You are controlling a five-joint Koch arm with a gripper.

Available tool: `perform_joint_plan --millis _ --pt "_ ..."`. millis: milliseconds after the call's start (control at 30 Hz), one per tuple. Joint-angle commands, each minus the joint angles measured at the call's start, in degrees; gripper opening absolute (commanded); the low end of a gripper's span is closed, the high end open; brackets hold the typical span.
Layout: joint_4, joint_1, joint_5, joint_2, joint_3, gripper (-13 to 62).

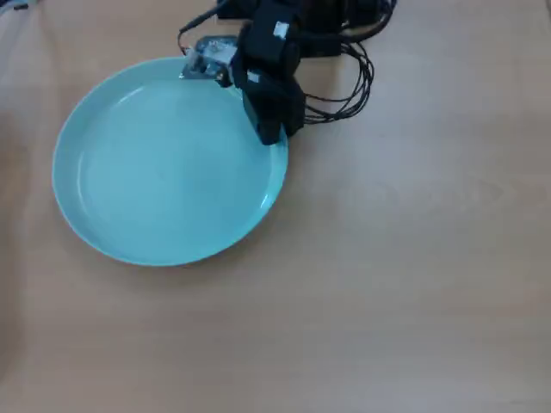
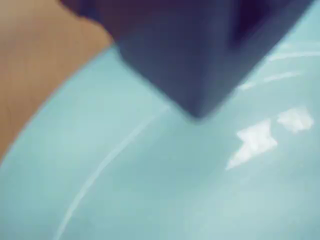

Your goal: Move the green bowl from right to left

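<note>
The green bowl [image 1: 164, 163] is a wide, shallow, pale mint-teal dish lying flat on the left half of the wooden table in the overhead view. My black gripper [image 1: 274, 133] reaches down from the top onto the bowl's upper right rim. In the wrist view the bowl [image 2: 175, 190] fills most of the frame. A single dark jaw of the gripper [image 2: 197, 107] points down over the bowl's inner slope beside the rim. The other jaw is hidden, so the grip on the rim cannot be judged.
The light wooden table [image 1: 413, 258] stretches to the right of and below the bowl. Black cables [image 1: 349, 82] loop beside the arm's base at the top. In the wrist view a strip of the table [image 2: 35, 75] shows at the upper left, outside the rim.
</note>
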Motion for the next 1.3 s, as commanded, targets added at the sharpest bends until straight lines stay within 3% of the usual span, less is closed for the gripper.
perform_joint_plan --millis 0,567,1267 --pt "-0.62 -0.18 -0.53 -0.97 -2.46 -7.6" --pt "3.34 -6.42 -10.11 -0.53 -9.93 -7.6" --pt "2.90 -34.28 -14.24 -0.88 -18.46 -7.6"
